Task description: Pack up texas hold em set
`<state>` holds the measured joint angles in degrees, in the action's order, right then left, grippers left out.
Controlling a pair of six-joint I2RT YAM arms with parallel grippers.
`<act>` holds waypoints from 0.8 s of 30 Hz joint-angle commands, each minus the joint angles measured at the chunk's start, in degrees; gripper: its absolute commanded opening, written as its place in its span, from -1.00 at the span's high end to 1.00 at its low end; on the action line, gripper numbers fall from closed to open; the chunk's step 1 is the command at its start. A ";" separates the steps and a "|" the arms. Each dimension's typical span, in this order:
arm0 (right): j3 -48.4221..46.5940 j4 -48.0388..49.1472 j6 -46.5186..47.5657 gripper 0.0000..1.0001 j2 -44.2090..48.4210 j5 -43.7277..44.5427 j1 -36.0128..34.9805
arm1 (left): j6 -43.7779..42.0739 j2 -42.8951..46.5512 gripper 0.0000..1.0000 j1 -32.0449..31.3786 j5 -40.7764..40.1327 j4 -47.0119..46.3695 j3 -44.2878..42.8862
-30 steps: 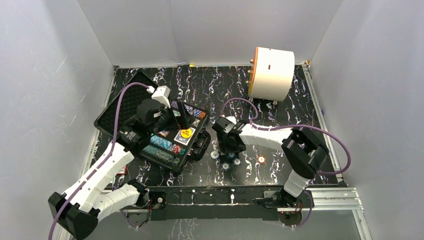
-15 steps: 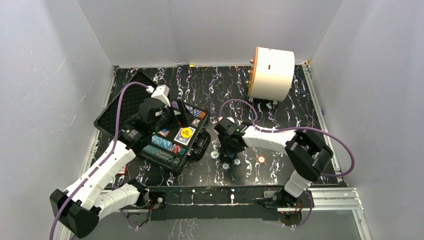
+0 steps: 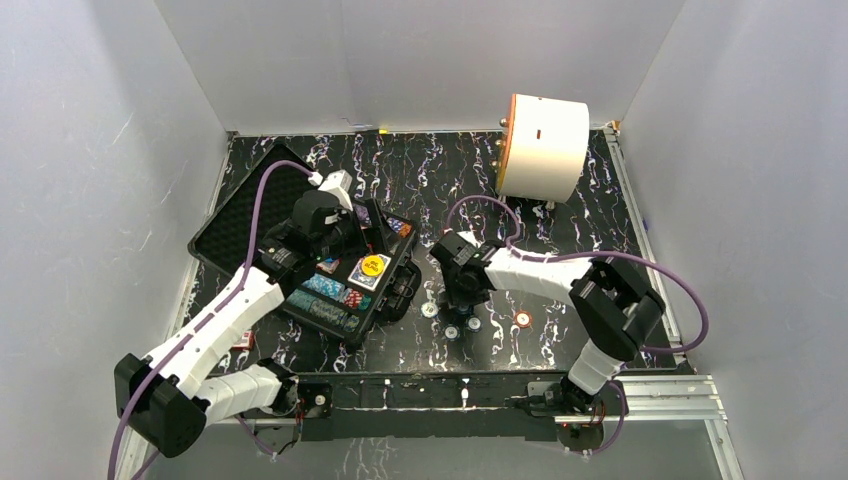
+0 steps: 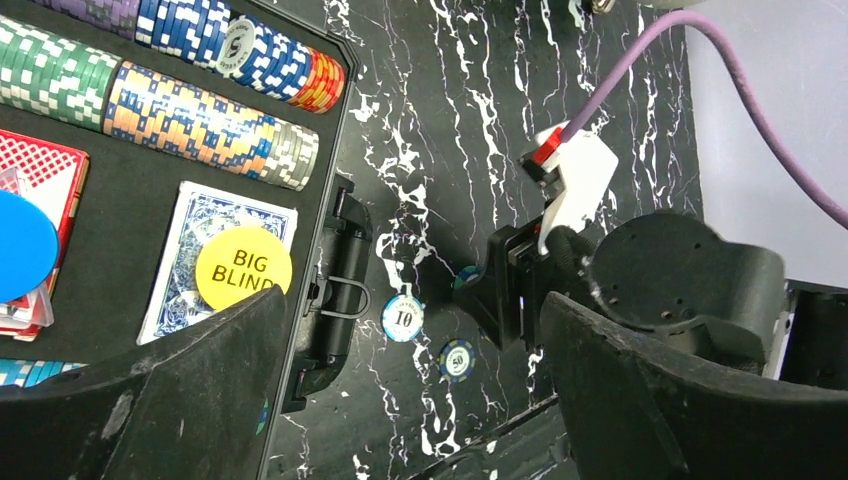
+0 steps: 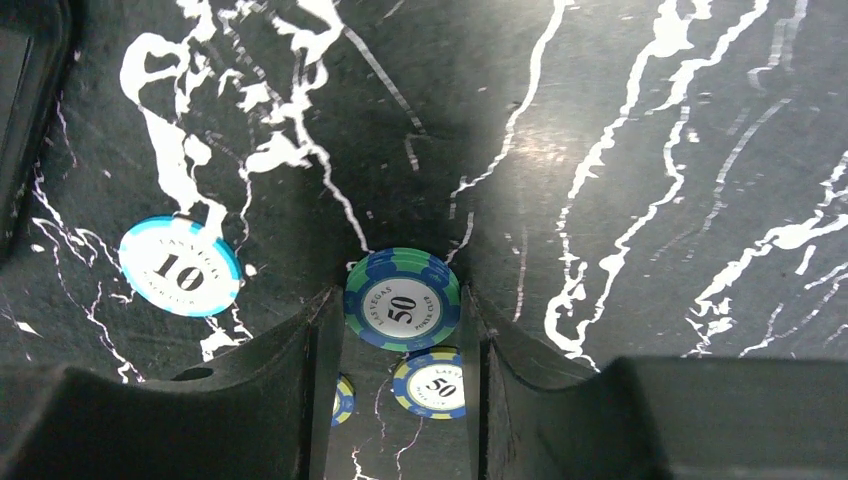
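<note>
The black case (image 3: 232, 215) lies open at the left, its tray holding rows of chips (image 4: 200, 125), a red deck (image 4: 45, 170), a blue deck (image 4: 185, 235) and a yellow BIG BLIND button (image 4: 243, 267). My left gripper (image 4: 415, 305) is open and empty, hovering over the case's right edge (image 3: 352, 232). My right gripper (image 5: 402, 310) is shut on a blue-green 50 chip (image 5: 402, 300), right of the case (image 3: 458, 293). A light-blue 10 chip (image 5: 180, 266) and a blue-yellow 50 chip (image 5: 435, 384) lie on the table beside it.
A large white cylinder with an orange face (image 3: 543, 147) stands at the back right. An orange chip (image 3: 522, 319) lies right of the right gripper. Grey walls close in the black marbled table (image 3: 600, 240) on three sides.
My left gripper has moved only slightly, a little lower over the case. My right gripper has stayed over the loose chips with only a slight shift.
</note>
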<state>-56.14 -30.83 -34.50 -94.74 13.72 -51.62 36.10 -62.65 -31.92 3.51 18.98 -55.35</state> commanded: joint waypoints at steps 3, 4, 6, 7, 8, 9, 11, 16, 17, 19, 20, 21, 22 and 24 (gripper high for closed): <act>0.00 3.41 -4.74 0.26 8.48 -0.44 3.65 | 2.11 1.76 -0.97 0.30 1.01 -5.51 3.16; -0.14 3.96 -5.36 0.26 9.46 -1.10 4.20 | 2.13 2.12 -0.97 0.34 1.39 -7.23 3.96; -0.68 4.72 -7.08 0.25 11.04 -2.43 5.38 | 2.45 3.15 -0.97 0.29 2.14 -9.57 5.84; -0.94 5.08 -8.55 0.25 11.67 -3.28 5.86 | 2.42 3.71 -0.97 0.30 3.10 -12.17 7.01; -1.17 5.71 -9.58 0.25 12.25 -4.61 6.49 | 2.33 4.14 -0.97 0.35 4.29 -14.11 8.06; -1.39 6.57 -10.65 0.25 12.76 -5.74 6.94 | 2.63 4.38 -0.96 0.29 5.22 -15.45 9.09; -1.98 8.55 -12.80 0.25 13.73 -7.41 7.29 | 2.73 3.84 -0.90 0.30 7.52 -17.30 10.06; -3.80 11.54 -19.98 0.22 15.22 -10.66 7.50 | 1.67 1.95 -0.64 0.22 12.14 -19.06 11.14; -3.68 12.76 -21.75 0.22 15.50 -11.42 7.57 | 1.55 1.73 -0.59 0.16 13.19 -19.86 11.63; -4.17 13.54 -25.20 0.22 15.42 -13.34 7.89 | 1.49 1.47 -0.54 -0.25 14.45 -21.76 12.69; -4.69 13.46 -26.63 0.22 14.92 -14.20 8.08 | 1.39 1.36 -0.52 -0.63 14.37 -22.74 13.37; -5.87 13.48 -27.50 0.22 14.48 -14.80 8.15 | 1.28 1.19 -0.52 -1.46 13.79 -23.43 13.87; -6.65 13.51 -28.21 0.22 14.11 -15.23 8.13 | 1.03 1.02 -0.52 -2.14 13.09 -23.88 14.48; -7.61 13.90 -29.69 0.22 13.58 -15.74 8.27 | 0.75 0.76 -0.52 -3.26 11.64 -25.03 15.40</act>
<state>-58.78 -20.97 -57.84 -81.36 0.97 -43.88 38.06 -61.56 -33.08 14.70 -1.80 -41.74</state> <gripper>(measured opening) 0.500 0.761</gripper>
